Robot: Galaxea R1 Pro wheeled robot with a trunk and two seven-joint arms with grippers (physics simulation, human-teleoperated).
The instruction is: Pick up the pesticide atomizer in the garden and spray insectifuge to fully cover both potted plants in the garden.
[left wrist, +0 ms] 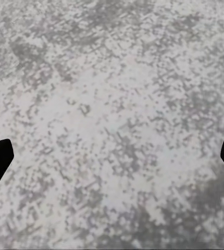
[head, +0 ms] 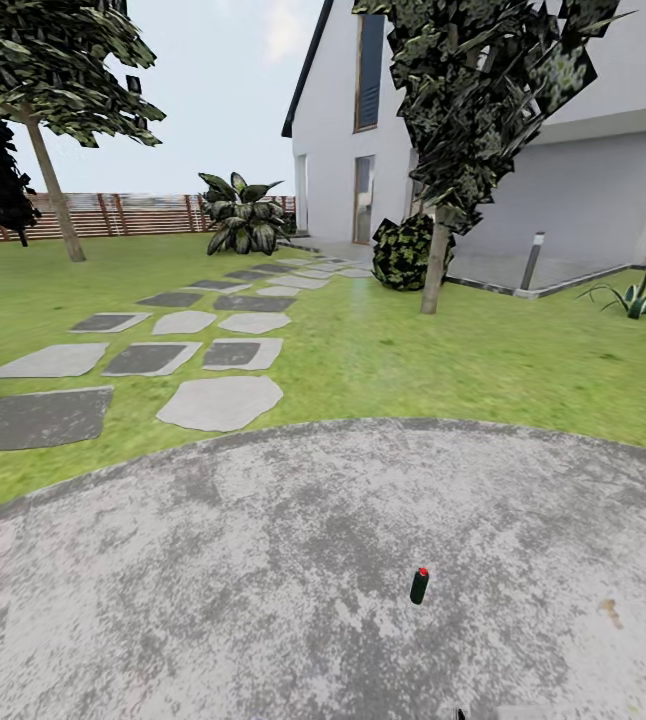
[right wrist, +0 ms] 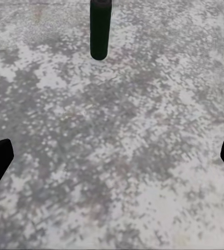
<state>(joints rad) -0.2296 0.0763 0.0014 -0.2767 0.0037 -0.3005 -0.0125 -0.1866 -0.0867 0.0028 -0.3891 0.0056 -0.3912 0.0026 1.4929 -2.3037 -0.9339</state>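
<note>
Atomizer (head: 419, 586) stands upright on round grey patio (head: 213, 580), well apart from lawn (head: 413, 370); cap looks red in head view. Right wrist view: its dark body (right wrist: 100, 28) ahead of R gripper (right wrist: 112, 161), untouched, fingertips wide apart. L gripper (left wrist: 112, 161) likewise spread over bare paving. Stepping stones (head: 218, 402) run toward house (head: 483, 130).

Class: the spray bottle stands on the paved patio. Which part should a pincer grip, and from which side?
Probably grip the pesticide atomizer around its dark, round body, below the red-spotted head, coming in level from the robot's side: it stands upright and alone on the patio, ahead of the right pincer.
</note>
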